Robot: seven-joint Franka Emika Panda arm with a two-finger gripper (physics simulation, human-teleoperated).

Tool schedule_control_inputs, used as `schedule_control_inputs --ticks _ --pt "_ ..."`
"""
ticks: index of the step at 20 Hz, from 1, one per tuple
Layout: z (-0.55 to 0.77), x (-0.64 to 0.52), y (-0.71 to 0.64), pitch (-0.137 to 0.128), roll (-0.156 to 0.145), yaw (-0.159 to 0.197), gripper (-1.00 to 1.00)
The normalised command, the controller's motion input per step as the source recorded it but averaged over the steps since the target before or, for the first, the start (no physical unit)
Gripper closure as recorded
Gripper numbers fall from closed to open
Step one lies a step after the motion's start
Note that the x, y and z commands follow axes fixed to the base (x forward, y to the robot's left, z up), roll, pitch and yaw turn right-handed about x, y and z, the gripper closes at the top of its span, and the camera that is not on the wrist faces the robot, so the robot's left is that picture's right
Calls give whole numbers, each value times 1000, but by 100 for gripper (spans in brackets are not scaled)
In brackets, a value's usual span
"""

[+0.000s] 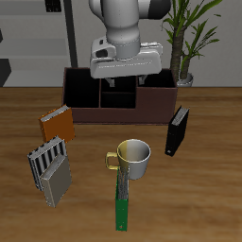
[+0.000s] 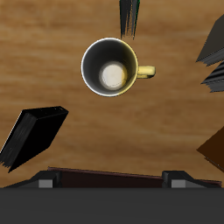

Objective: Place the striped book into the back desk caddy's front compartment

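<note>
Down near the table's front edge, the thin grey striped book (image 1: pixel 49 170) leans against a plain grey book (image 1: pixel 57 181), well apart from the robot's two-finger gripper (image 1: pixel 124 87), which hangs farther back above the long dark brown back desk caddy (image 1: pixel 156 102). Its fingers touch nothing and hold nothing; they stand wide open. An orange-brown book (image 1: pixel 57 124) lies just behind the striped one. Between the books and a black upright book (image 1: pixel 178 131) stands a white mug with a yellow handle (image 1: pixel 134 159), beside a dark green book (image 1: pixel 122 201).
</note>
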Motion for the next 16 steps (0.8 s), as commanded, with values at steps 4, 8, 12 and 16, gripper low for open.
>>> schedule_control_inputs --ticks 4,8,12,16 --pt "-12 70 -128 -20 -9 18 -100" --pt "139 234 -406 -43 12 16 -100" --pt "96 291 -464 -20 -20 -43 -100" --pt "106 347 -695 -42 -51 -45 -100"
